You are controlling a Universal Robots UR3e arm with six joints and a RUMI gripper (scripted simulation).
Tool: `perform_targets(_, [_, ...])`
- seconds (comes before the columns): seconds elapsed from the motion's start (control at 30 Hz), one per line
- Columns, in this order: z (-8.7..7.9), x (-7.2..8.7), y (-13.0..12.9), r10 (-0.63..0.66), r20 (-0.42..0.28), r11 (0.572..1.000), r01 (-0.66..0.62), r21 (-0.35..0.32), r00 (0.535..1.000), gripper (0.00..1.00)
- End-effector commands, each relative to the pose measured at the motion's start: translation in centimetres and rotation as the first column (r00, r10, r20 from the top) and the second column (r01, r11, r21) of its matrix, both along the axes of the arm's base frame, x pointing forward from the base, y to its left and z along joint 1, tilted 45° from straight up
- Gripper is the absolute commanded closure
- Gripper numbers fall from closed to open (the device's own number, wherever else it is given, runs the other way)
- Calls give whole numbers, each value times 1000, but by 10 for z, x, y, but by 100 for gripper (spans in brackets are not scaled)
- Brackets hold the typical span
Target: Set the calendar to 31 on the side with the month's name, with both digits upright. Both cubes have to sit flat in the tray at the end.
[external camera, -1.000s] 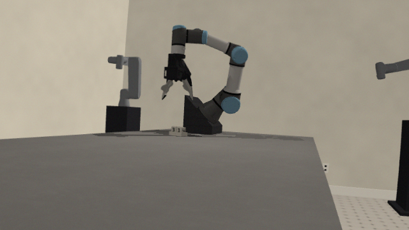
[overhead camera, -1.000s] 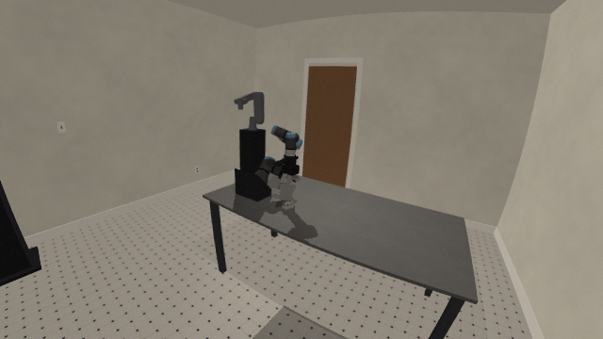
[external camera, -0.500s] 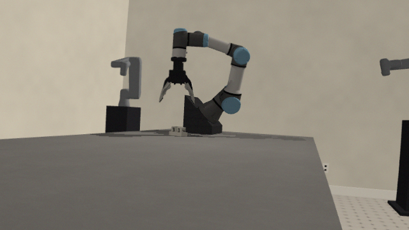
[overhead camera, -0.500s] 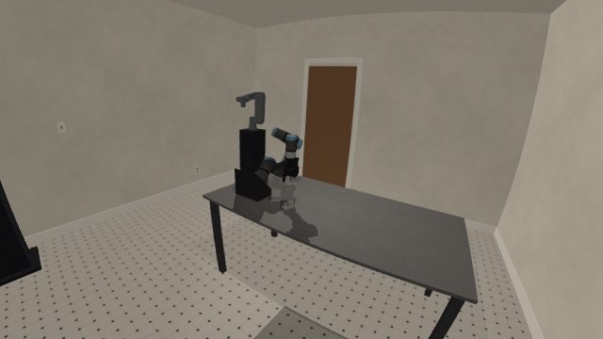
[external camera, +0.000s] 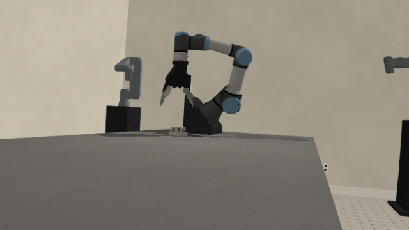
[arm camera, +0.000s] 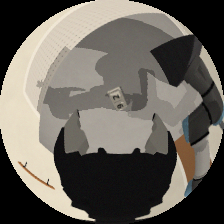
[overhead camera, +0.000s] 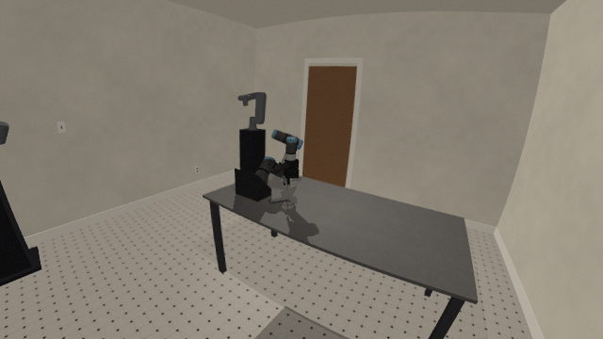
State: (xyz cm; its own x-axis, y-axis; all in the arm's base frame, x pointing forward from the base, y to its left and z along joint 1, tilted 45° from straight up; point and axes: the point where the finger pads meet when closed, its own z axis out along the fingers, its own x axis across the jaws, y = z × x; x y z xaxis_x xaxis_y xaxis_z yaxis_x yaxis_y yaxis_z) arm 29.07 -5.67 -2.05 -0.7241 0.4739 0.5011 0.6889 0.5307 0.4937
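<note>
The calendar [external camera: 178,133] is a small pale tray holding two number cubes, near my arm's base on the far end of the grey table. In the exterior view its facing side shows two dark digits that I cannot read for sure. The wrist view shows the cubes' top faces [arm camera: 117,100] with a 2 and what looks like a 6 or 9. It also shows in the top view [overhead camera: 287,203]. My gripper [external camera: 176,96] hangs open and empty well above the calendar, fingers pointing down; its fingertips frame the calendar from above.
My arm's black wedge base [external camera: 201,119] stands right behind the calendar. A grey camera arm on a black pedestal [external camera: 125,105] stands at the left behind the table. A brown door [overhead camera: 329,124] is in the back wall.
</note>
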Motion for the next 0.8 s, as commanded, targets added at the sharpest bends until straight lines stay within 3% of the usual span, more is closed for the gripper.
perform_targets(0.0, [-2, 1, 2, 76, 87, 997, -76, -1, 993, 0])
perform_targets(0.2, [-6, 2, 7, 204, 215, 979, -206, -15, 955, 0])
perform_targets(0.37, [-8, 2, 10, 269, 280, 962, -272, -29, 922, 0])
perform_targets(0.77, [-9, 2, 12, 306, 318, 950, -310, -40, 898, 0])
